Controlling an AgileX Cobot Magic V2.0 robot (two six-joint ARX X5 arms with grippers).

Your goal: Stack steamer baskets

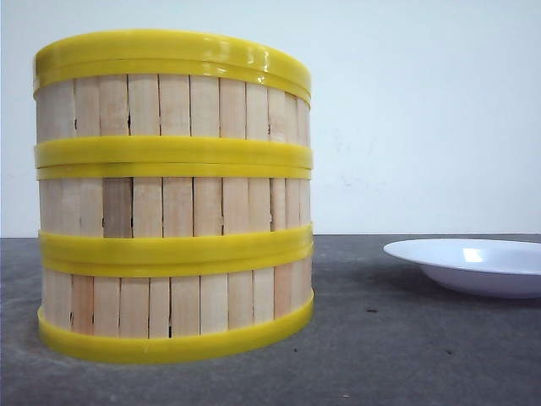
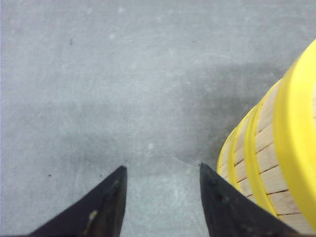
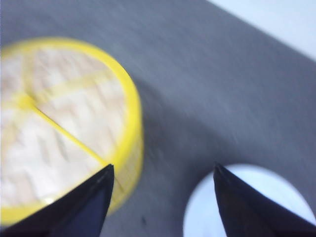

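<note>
- Yellow-rimmed steamer baskets (image 1: 173, 194) are seen in the front view as one column of three tiers on the grey table (image 1: 406, 355), towards the left, with a white plate (image 1: 473, 264) well apart on the right.
- Tiers are seated rim on rim; the slat walls line up closely, though the middle rims look slightly skewed at the right edge. The stacking is judged complete or nearly so.
- Left gripper (image 2: 163, 197): jaws are spread wide and hold nothing. The right-hand fingertip (image 2: 217, 197) lies just beside the stack's wall; contact cannot be confirmed.
- Right gripper (image 3: 163, 197): jaws are likewise spread wide and empty. The picture is blurred, so the arm is judged to be in motion. It is raised above the table, with the top of the stack to one side and the plate below the other fingertip.
- Top basket's interior, seen from the right wrist, shows a pale woven floor crossed by yellow ribs; finer detail is lost to blur.
- Step in hand is judged to be the release and retreat. For a clean finish, the left jaws should be kept wide and drawn away from the wall, not along it, so that no tier is dragged.
- Right arm should be lifted clear before any sideways travel, with the plate avoided.
- Risk noted: a nudge at the upper rim could shift a tier.
</note>
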